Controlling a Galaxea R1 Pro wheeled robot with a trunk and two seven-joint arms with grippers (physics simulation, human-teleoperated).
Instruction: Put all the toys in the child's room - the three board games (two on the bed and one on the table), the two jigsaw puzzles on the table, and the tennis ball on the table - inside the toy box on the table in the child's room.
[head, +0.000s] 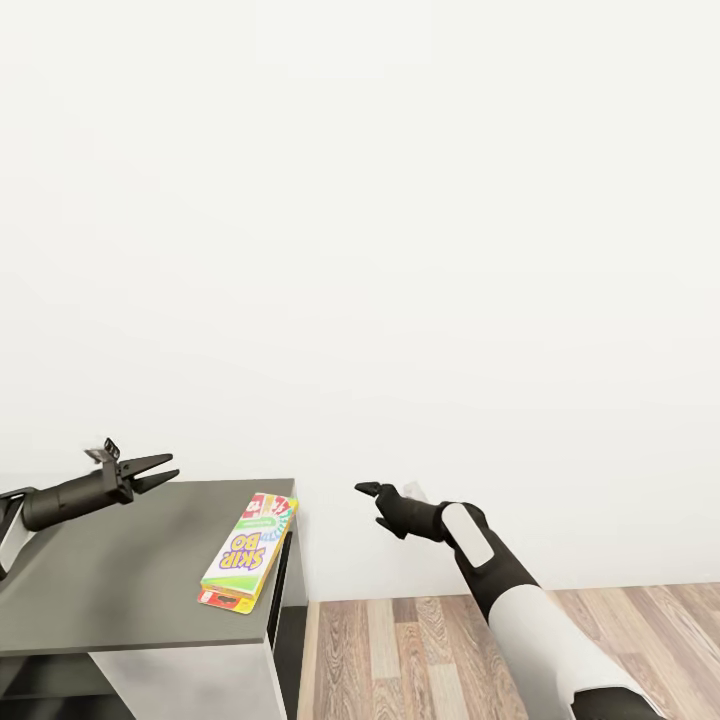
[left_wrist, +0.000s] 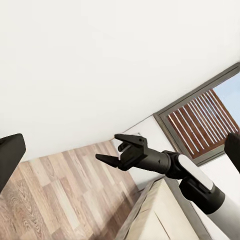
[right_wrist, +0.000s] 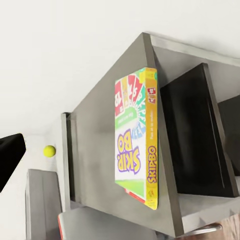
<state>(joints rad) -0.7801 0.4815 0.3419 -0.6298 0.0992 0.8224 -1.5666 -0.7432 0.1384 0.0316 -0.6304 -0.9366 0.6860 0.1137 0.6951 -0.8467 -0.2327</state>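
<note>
A Skip-Bo board game (head: 246, 552) lies at the cabinet's (head: 110, 580) edge; left claw (head: 165, 472) and right claw (head: 368, 490) both hang empty, fingers apart.

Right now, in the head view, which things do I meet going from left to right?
Left gripper → dark grey cabinet top → Skip-Bo game box → right gripper → wooden floor.

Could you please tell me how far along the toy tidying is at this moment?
Nothing looks finished from here. In hand: nothing; the left gripper and right gripper are both open and empty. Left to do: the Skip-Bo board game lies on the dark grey cabinet top, near its edge, and the tennis ball sits loose beyond the cabinet.
</note>
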